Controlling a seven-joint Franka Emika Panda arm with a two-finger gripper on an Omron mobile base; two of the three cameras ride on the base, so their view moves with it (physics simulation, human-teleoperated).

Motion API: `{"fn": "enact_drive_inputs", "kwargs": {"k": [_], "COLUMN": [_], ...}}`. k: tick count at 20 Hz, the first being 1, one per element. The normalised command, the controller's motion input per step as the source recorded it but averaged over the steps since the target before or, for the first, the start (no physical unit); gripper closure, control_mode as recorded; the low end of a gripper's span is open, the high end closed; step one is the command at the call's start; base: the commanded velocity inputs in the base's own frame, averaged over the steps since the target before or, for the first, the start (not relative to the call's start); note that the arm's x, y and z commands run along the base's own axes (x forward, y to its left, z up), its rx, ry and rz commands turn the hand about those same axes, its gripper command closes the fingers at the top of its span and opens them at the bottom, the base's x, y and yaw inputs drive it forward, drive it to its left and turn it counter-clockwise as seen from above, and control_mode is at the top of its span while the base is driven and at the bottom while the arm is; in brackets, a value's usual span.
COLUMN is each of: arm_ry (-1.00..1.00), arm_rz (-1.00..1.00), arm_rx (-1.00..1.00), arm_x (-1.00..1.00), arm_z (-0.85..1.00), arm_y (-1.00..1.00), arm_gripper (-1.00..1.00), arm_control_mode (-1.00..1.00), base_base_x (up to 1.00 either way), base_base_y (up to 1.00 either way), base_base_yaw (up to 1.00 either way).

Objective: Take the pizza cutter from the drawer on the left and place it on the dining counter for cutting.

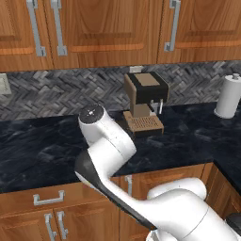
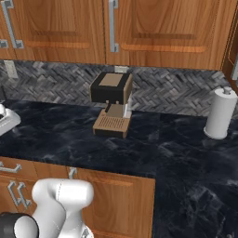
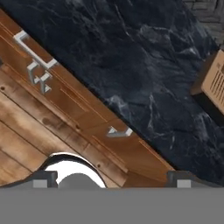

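One drawer (image 1: 48, 198) shut | tool (image 3: 112, 177) fingertips spread above counter (image 3: 131, 65) edge

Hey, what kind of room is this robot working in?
A rendered home kitchen: wood cabinets, a black marble-look counter with a coffee machine and paper towel roll, and a herringbone tile backsplash.

The black marble-look counter (image 1: 42, 141) carries a brown-and-black coffee machine (image 1: 143, 101) by the backsplash and a white paper towel roll (image 1: 228, 96) well off to its right.
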Motion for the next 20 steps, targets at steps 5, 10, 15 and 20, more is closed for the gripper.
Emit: {"fn": "enact_drive_inputs", "kwargs": {"k": [5,10,15,20], "arm_ry": [-0.18,-0.17,-0.2,-0.17], "arm_rz": [0.14,0.12,0.07,0.06], "arm_rx": [-0.12,-0.1,-0.1,-0.08], "arm_x": [-0.15,-0.08,-0.08,-0.04], "arm_z": [-0.41,-0.41,-0.41,-0.35], "arm_y": [0.44,0.32,0.21,0.18], "arm_gripper": [-1.0,-1.0,-1.0,-1.0], "arm_control_mode": [-1.0,-1.0,-1.0,-1.0], "base_base_x": [0.0,0.0,0.0,0.0], "base_base_y": [0.0,0.0,0.0,0.0], "base_base_yaw": [0.0,0.0,0.0,0.0]}}
